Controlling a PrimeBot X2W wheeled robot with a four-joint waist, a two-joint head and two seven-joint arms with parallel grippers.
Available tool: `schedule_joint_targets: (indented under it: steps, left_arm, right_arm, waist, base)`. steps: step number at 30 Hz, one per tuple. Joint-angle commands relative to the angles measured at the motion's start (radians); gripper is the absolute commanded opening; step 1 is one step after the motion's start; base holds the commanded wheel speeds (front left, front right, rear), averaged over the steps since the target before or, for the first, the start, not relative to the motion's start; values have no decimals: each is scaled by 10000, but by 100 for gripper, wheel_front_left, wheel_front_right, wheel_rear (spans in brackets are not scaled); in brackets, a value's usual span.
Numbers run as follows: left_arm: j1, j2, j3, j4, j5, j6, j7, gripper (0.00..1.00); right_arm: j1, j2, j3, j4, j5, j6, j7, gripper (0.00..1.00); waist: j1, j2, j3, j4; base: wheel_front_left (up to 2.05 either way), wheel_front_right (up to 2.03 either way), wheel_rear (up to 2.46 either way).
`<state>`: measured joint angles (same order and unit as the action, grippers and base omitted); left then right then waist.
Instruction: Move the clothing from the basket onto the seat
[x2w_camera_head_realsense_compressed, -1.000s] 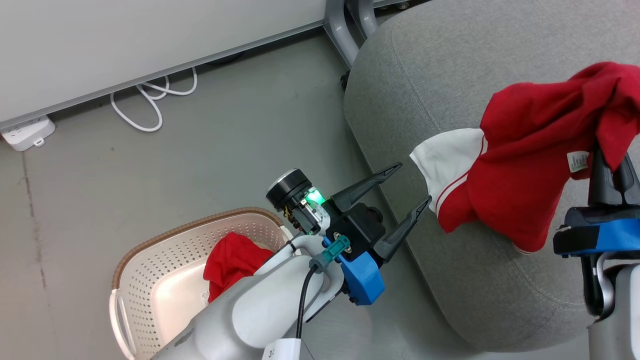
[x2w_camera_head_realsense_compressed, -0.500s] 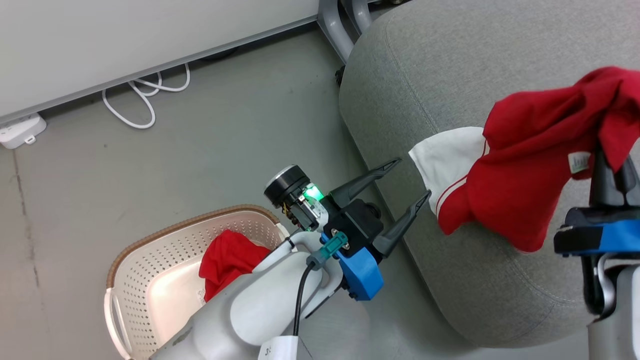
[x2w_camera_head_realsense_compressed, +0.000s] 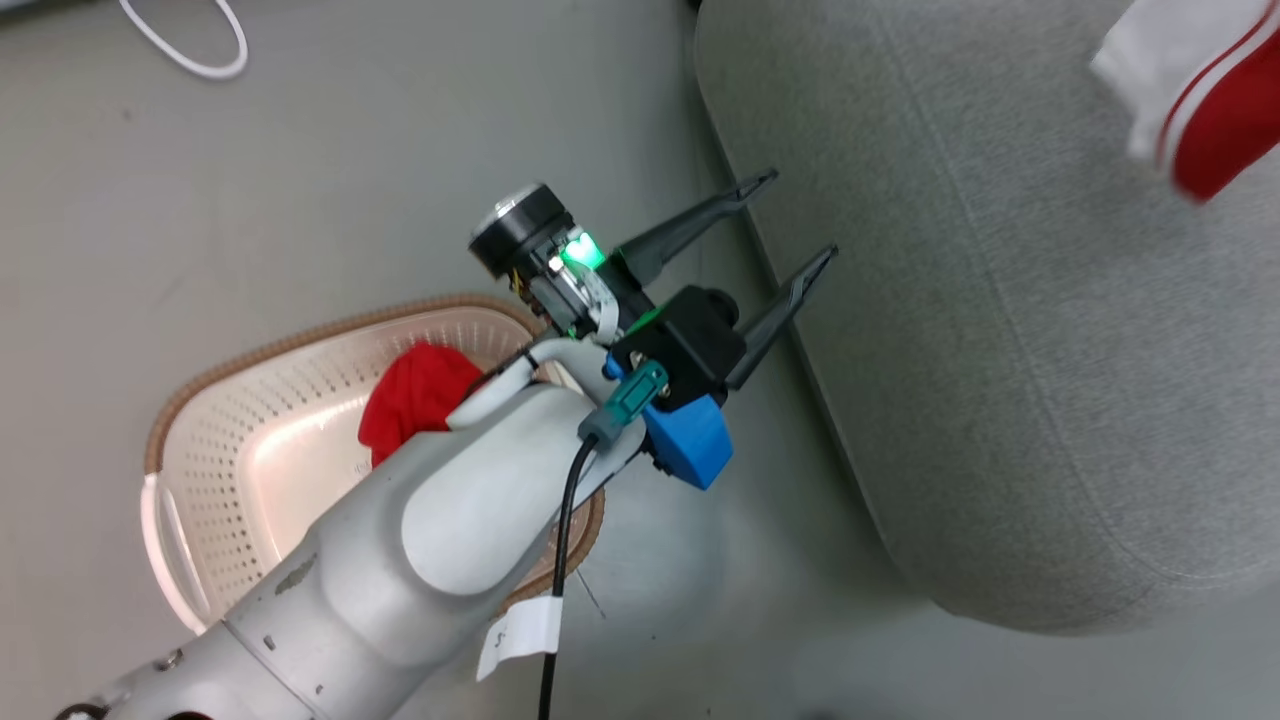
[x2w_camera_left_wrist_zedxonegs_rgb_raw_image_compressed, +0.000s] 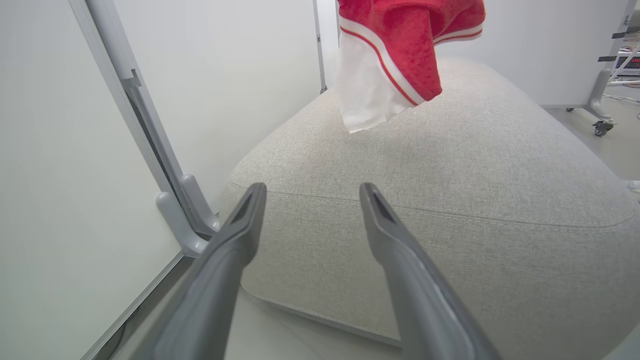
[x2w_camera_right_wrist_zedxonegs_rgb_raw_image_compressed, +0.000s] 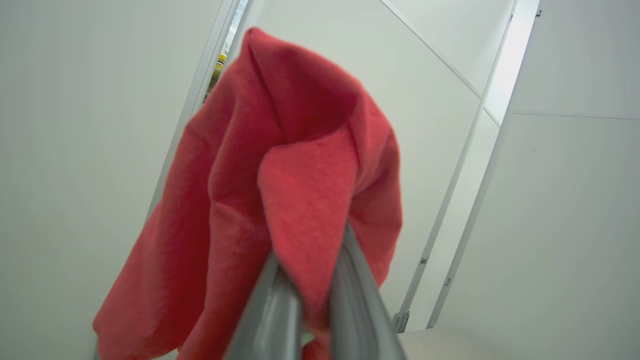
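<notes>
While my right hand (x2w_camera_right_wrist_zedxonegs_rgb_raw_image_compressed: 312, 280) was clamped shut on a fold of the red shirt with white trim (x2w_camera_right_wrist_zedxonegs_rgb_raw_image_compressed: 280, 175), that shirt hung from it in the air above the grey seat (x2w_camera_left_wrist_zedxonegs_rgb_raw_image_compressed: 450, 200). Its white-edged hem dangled over the seat's top, and I could not tell whether it touched the fabric. My left hand (x2w_camera_head_realsense_compressed: 804, 212) stood wide open and empty, its two dark fingers aimed at the seat's side near the seam line, just beside the rounded edge. The basket (x2w_camera_head_realsense_compressed: 250, 345) sat on the floor (x2w_camera_head_realsense_compressed: 300, 180) near the seat, on the side away from the hanging shirt, and my left forearm (x2w_camera_head_realsense_compressed: 450, 520) reached across its rim toward the seat. The plain red garment (x2w_camera_head_realsense_compressed: 415, 395) lay bunched inside the basket, against the wall nearest the seat, partly hidden by that forearm. A loop of white cable (x2w_camera_head_realsense_compressed: 190, 50) lay on the floor well apart from the seat, beyond the basket. A pale wall panel (x2w_camera_left_wrist_zedxonegs_rgb_raw_image_compressed: 75, 150) stood just beside the seat.
</notes>
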<state>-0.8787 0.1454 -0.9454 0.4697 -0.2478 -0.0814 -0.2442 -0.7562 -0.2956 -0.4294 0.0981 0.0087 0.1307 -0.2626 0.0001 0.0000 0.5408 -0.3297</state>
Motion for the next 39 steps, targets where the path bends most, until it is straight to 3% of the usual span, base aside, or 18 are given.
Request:
schedule_joint_targets:
  steps: [1, 5, 9, 31, 32, 33, 34, 39]
  left_arm:
    - [-285, 130, 49, -103, 114, -3, 34, 100]
    - [-705, 239, 11, -432, 298, 52, 205, 100]
    - [-1016, 334, -64, -660, 441, 28, 314, 100]
    - [-1423, 725, -200, -1053, 469, 150, 502, 100]
    - [-1414, 747, -199, -1031, 448, 155, 491, 100]
    - [-1397, 747, -201, -1018, 419, 168, 477, 100]
    - [-1359, 747, -208, -993, 400, 177, 450, 100]
    - [-1017, 665, -142, -788, 216, 315, 214, 100]
  right_arm:
    - [-461, -301, -322, 144, 70, -1, -35, 0]
    - [-1142, -1073, -1093, 685, 264, -1, -35, 0]
    - [-1545, -1331, -1650, 1435, 251, 1, -35, 0]
    - [-1235, -256, -1842, 5445, -175, 1, -35, 0]
    - [-1215, -245, -1838, 5473, -176, 1, -35, 6]
    - [-1189, -242, -1905, 5403, -186, -1, -36, 91]
    - [-1125, -190, -1941, 5328, -168, -1, -35, 100]
    - [-390, 101, -1732, 4564, -285, -1, -35, 100]
  waist:
    - [-1, 0, 937, 110]
    - [-1, 0, 1711, 199]
    - [-1, 0, 2297, 275]
    - [-1, 0, 3273, 577]
    - [-1, 0, 3236, 569]
    - [-1, 0, 3187, 567]
    - [-1, 0, 3112, 560]
    - [-1, 0, 2458, 502]
  base:
    - [0, 0, 0]
    - [0, 0, 0]
    - [0, 0, 0]
    - [0, 0, 0]
    - [0, 0, 0]
    - [0, 0, 0]
    - [0, 0, 0]
    - [0, 0, 0]
